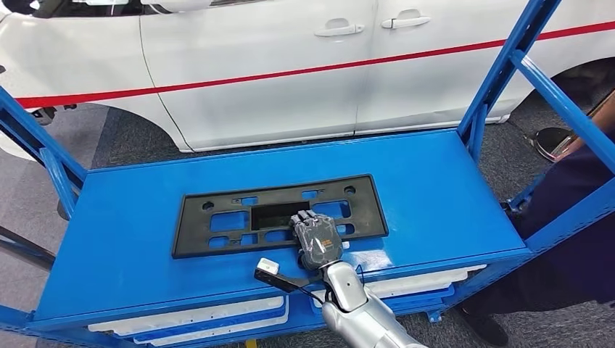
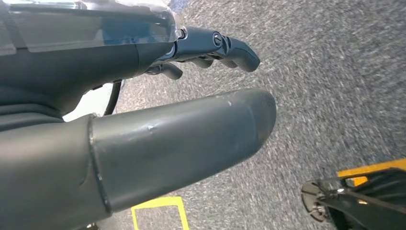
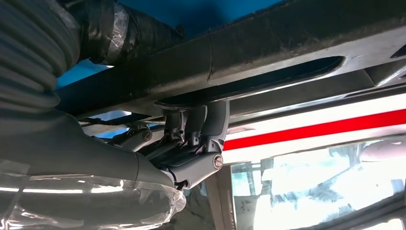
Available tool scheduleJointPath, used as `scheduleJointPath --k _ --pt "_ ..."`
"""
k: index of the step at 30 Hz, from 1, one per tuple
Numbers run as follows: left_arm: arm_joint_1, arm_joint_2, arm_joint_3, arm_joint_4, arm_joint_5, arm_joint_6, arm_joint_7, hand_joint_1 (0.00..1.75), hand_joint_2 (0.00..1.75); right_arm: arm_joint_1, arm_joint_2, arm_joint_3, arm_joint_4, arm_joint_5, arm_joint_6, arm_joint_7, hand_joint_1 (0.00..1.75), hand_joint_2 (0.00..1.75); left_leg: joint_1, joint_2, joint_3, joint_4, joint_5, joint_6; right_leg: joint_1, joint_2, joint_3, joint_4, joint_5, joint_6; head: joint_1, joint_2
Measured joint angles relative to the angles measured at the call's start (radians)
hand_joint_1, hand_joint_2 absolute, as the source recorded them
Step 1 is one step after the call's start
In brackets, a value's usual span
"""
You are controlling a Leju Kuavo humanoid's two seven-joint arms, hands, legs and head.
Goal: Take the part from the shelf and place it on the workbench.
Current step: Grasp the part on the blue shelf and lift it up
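Observation:
A flat black frame-shaped part (image 1: 217, 221) with several cut-outs lies on the blue top level of the shelf (image 1: 435, 174). My right hand (image 1: 317, 239) rests on the part's near edge, right of its middle. In the right wrist view its fingers (image 3: 198, 129) hook up into a slot of the part (image 3: 287, 43), and the taped thumb lies on the other side of the same bar, so the hand grips that edge. My left hand (image 2: 182, 139) hangs over grey carpet with thumb and fingers (image 2: 230, 45) apart and nothing in it.
Blue uprights (image 1: 500, 72) and rails frame the shelf on both sides. White parts (image 1: 188, 319) lie on the lower level. A white car (image 1: 290, 65) with a red stripe stands just behind. A person in dark clothes (image 1: 580, 225) stands at the right end.

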State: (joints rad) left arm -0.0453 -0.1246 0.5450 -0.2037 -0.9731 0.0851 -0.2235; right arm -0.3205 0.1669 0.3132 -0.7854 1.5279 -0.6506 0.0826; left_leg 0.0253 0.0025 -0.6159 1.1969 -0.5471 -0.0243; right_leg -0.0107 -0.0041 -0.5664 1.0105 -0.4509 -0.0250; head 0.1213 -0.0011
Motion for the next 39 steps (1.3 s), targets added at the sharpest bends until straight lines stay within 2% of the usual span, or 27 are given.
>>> scheduleJointPath --k 2,3,6,8,9,11,12,13,14,15,17,18,19,20,22,23,25,27,28,29,30,31,33,34,37,39 --pt "0.0 0.001 0.001 0.0 0.0 0.0 0.0 0.0 0.0 -0.006 0.0 0.0 0.004 -0.003 0.0 0.0 1.75 1.75 0.001 -0.001 0.066 -0.133 0.047 0.001 0.001 0.003 -0.002 0.008 -0.002 0.01 0.0 0.0" --pt "0.0 0.001 0.001 0.0 0.0 0.0 0.0 0.0 0.0 -0.009 0.0 0.0 0.006 -0.004 0.0 0.0 1.75 1.75 0.001 -0.002 0.081 -0.167 0.054 0.006 0.003 0.005 -0.004 0.011 -0.003 0.017 0.0 0.0" --pt "0.0 0.0 0.001 0.0 0.0 0.0 -0.001 0.0 0.0 -0.012 -0.001 0.0 0.008 -0.012 0.0 0.0 1.75 1.75 -0.003 -0.004 0.084 -0.179 0.057 0.028 0.006 0.01 -0.005 0.01 0.0 0.034 0.0 0.0" --pt "-0.001 0.0 0.003 0.0 -0.001 0.0 -0.001 0.0 0.0 -0.012 -0.002 0.0 0.008 -0.022 0.001 -0.005 1.75 1.75 -0.002 0.0 0.085 -0.184 0.066 0.043 0.003 0.01 -0.016 0.036 -0.022 0.044 0.0 0.0" --pt "-0.001 0.0 0.004 0.0 -0.003 0.0 -0.002 0.0 0.0 -0.011 -0.002 0.0 0.008 -0.028 0.002 -0.009 1.75 1.75 -0.001 0.002 0.084 -0.186 0.07 0.049 0.002 0.009 -0.034 0.077 -0.05 0.048 0.001 0.0" --pt "-0.001 0.0 0.01 0.0 -0.007 0.0 -0.002 0.0 0.0 -0.008 -0.004 0.0 0.004 -0.038 0.007 -0.017 1.75 1.75 -0.003 0.005 0.079 -0.186 0.073 0.055 0.001 0.008 -0.094 0.206 -0.119 0.052 0.001 0.0" --pt "0.0 0.0 0.012 0.0 -0.008 0.0 -0.002 0.0 0.0 -0.004 -0.005 0.0 0.001 -0.041 0.01 -0.019 1.75 1.75 -0.004 0.006 0.076 -0.186 0.074 0.055 0.0 0.008 -0.121 0.264 -0.14 0.053 0.001 0.0" --pt "0.001 0.0 0.014 0.0 -0.008 0.0 -0.002 0.0 0.0 -0.001 -0.006 0.0 -0.004 -0.044 0.012 -0.02 1.75 1.75 -0.005 0.006 0.076 -0.186 0.074 0.056 0.001 0.008 -0.135 0.293 -0.143 0.052 0.001 0.0" --pt "0.001 0.0 0.015 0.0 -0.009 0.0 -0.002 0.0 0.0 0.003 -0.007 0.0 -0.01 -0.051 0.014 -0.025 1.75 1.75 -0.006 0.006 0.076 -0.185 0.073 0.055 0.001 0.008 -0.13 0.283 -0.125 0.049 0.001 0.0" --pt "0.001 -0.001 0.016 0.0 -0.009 0.0 -0.002 0.0 0.0 0.007 -0.007 0.0 -0.02 -0.07 0.014 -0.039 1.75 1.75 -0.006 0.005 0.078 -0.185 0.073 0.055 0.002 0.008 -0.107 0.235 -0.093 0.044 0.001 0.0" --pt "0.001 -0.003 0.021 0.0 -0.01 0.001 -0.004 0.0 0.0 0.015 -0.007 0.0 -0.048 -0.16 0.013 -0.108 1.75 1.75 -0.008 0.004 0.081 -0.185 0.07 0.05 0.01 0.009 -0.037 0.092 -0.028 0.028 0.0 0.0" --pt "0.001 -0.005 0.025 0.0 -0.01 0.002 -0.006 0.0 0.0 0.022 -0.005 0.001 -0.073 -0.243 0.014 -0.168 1.75 1.75 -0.007 0.004 0.082 -0.185 0.068 0.046 0.014 0.009 -0.012 0.04 -0.011 0.022 0.001 0.0" --pt "0.0 -0.006 0.031 0.0 -0.01 0.004 -0.007 0.0 0.0 0.032 -0.002 0.002 -0.109 -0.348 0.019 -0.239 1.75 1.75 -0.006 0.005 0.083 -0.185 0.066 0.04 0.019 0.009 0.0 0.012 -0.006 0.017 0.001 0.0" --pt "0.0 -0.008 0.037 0.0 -0.01 0.006 -0.009 0.0 0.0 0.045 0.002 0.004 -0.154 -0.467 0.027 -0.314 1.75 1.75 -0.005 0.006 0.085 -0.186 0.065 0.034 0.023 0.009 0.003 0.007 -0.009 0.014 0.001 0.0" --pt "-0.001 -0.008 0.048 0.0 -0.012 0.009 -0.012 0.0 0.0 0.08 0.018 0.015 -0.283 -0.731 0.045 -0.445 1.75 1.75 -0.003 0.008 0.09 -0.186 0.059 0.02 0.021 0.009 0.01 -0.004 -0.005 0.005 0.001 0.0" --pt "-0.001 -0.008 0.054 0.0 -0.014 0.01 -0.012 0.0 0.0 0.104 0.025 0.027 -0.364 -0.85 0.055 -0.488 1.75 1.75 -0.003 0.007 0.086 -0.172 0.046 0.015 0.017 0.008 0.014 -0.011 -0.003 0.001 0.0 0.0" --pt "-0.001 -0.01 0.066 0.0 -0.018 0.013 -0.012 0.0 0.0 0.167 0.032 0.065 -0.559 -1.055 0.076 -0.538 1.75 1.75 -0.002 0.005 0.046 -0.083 -0.014 0.006 0.009 0.001 0.015 -0.019 0.002 -0.005 -0.001 0.0" --pt "0.0 -0.011 0.079 0.0 -0.02 0.017 -0.011 0.0 0.0 0.223 0.026 0.108 -0.738 -1.16 0.089 -0.563 1.75 1.75 0.0 0.005 -0.018 0.042 -0.076 -0.001 0.007 -0.004 0.004 -0.014 0.001 -0.008 -0.002 0.0" --pt "0.001 -0.011 0.085 0.0 -0.02 0.018 -0.01 0.0 0.0 0.239 0.021 0.127 -0.816 -1.18 0.089 -0.575 1.75 1.75 0.0 0.005 -0.036 0.078 -0.084 -0.003 0.007 -0.004 0.0 -0.011 0.0 -0.008 -0.002 0.0" --pt "0.002 -0.011 0.092 0.0 -0.018 0.02 -0.009 0.0 0.0 0.25 0.014 0.143 -0.885 -1.186 0.087 -0.587 1.75 1.75 0.0 0.005 -0.037 0.078 -0.071 -0.004 0.007 -0.004 -0.003 -0.008 -0.001 -0.008 -0.002 0.0" --pt "0.003 -0.011 0.099 0.0 -0.015 0.022 -0.008 0.0 0.0 0.259 0.007 0.157 -0.949 -1.187 0.083 -0.598 1.75 1.75 0.0 0.006 -0.018 0.039 -0.038 -0.002 0.007 -0.003 -0.003 -0.004 -0.004 -0.006 -0.002 0.0" --pt "0.003 -0.011 0.105 0.0 -0.012 0.023 -0.009 0.0 0.0 0.268 0.0 0.168 -1.004 -1.186 0.079 -0.605 1.75 1.75 0.0 0.006 0.014 -0.029 0.003 0.001 0.007 -0.003 -0.002 -0.001 -0.007 -0.004 -0.002 0.0" --pt "0.003 -0.012 0.116 0.0 -0.008 0.025 -0.009 0.0 0.0 0.283 -0.014 0.186 -1.089 -1.186 0.074 -0.614 1.75 1.75 -0.005 0.005 0.069 -0.148 0.053 0.01 0.01 -0.003 -0.002 0.008 -0.014 0.003 -0.002 0.0" --pt "0.003 -0.012 0.12 0.0 -0.008 0.025 -0.009 0.0 0.0 0.289 -0.019 0.194 -1.121 -1.187 0.073 -0.617 1.75 1.75 -0.008 0.005 0.079 -0.175 0.058 0.015 0.011 -0.003 -0.005 0.011 -0.014 0.007 -0.001 0.0" --pt "0.002 -0.017 0.128 0.0 -0.008 0.026 -0.01 0.0 0.0 0.303 -0.034 0.207 -1.186 -1.191 0.069 -0.626 1.75 1.75 -0.01 0.005 0.079 -0.187 0.059 0.03 0.01 -0.002 -0.011 0.015 -0.014 0.021 -0.001 0.0" --pt "0.002 -0.02 0.133 0.0 -0.008 0.027 -0.01 0.0 0.0 0.307 -0.042 0.209 -1.215 -1.194 0.068 -0.628 1.75 1.75 -0.005 0.006 0.082 -0.195 0.065 0.044 0.009 0.0 -0.026 0.053 -0.042 0.03 -0.001 0.0"
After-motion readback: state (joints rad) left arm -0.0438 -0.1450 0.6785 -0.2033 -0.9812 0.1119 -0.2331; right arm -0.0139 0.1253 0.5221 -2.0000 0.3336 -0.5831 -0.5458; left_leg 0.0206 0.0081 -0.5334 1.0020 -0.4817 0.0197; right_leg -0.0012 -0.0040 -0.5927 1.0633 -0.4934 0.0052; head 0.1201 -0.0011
